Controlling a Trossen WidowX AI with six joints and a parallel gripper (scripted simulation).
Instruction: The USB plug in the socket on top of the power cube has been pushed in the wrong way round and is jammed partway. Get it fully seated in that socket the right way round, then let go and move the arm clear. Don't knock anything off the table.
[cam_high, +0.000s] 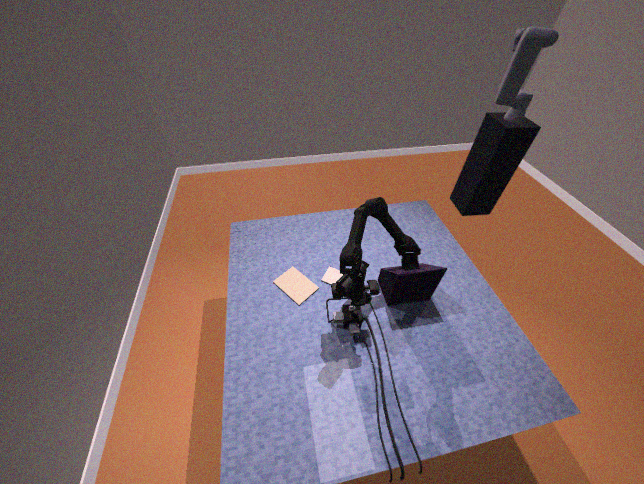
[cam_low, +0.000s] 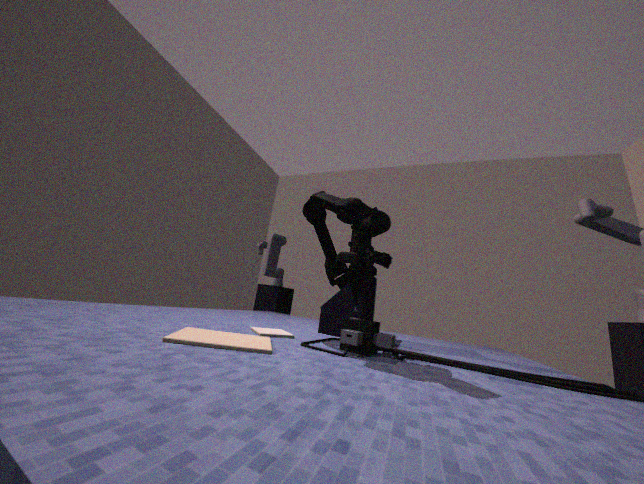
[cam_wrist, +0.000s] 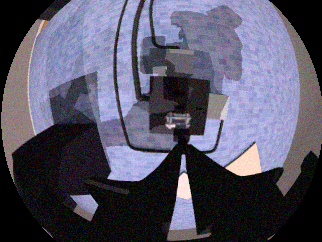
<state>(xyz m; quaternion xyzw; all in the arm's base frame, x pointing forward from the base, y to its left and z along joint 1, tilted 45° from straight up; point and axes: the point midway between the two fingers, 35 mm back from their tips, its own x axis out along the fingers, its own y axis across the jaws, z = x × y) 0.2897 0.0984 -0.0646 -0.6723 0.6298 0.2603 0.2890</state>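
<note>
The power cube (cam_wrist: 193, 96) (cam_high: 345, 318) (cam_low: 351, 338) sits on the blue mat (cam_high: 468, 364), dark on top with pale grey sides. The USB plug (cam_wrist: 177, 121), small and metallic, stands in the socket on its top. My gripper (cam_wrist: 182, 148) (cam_high: 354, 307) (cam_low: 362, 323) points straight down over the cube and is shut on the plug. In the top and exterior views the fingers hide the plug. I cannot tell how deep or which way round it sits. Dark cables (cam_high: 385, 395) (cam_low: 494, 370) (cam_wrist: 120, 47) run from the cube toward the mat's front edge.
A beige card (cam_high: 295, 284) (cam_low: 218, 339) and a smaller one (cam_high: 331, 274) (cam_low: 271, 331) lie flat left of the cube. The arm's dark base box (cam_high: 411, 283) stands to the right. A grey robot arm stands on a black pedestal at the back right, over the orange floor (cam_high: 572, 286).
</note>
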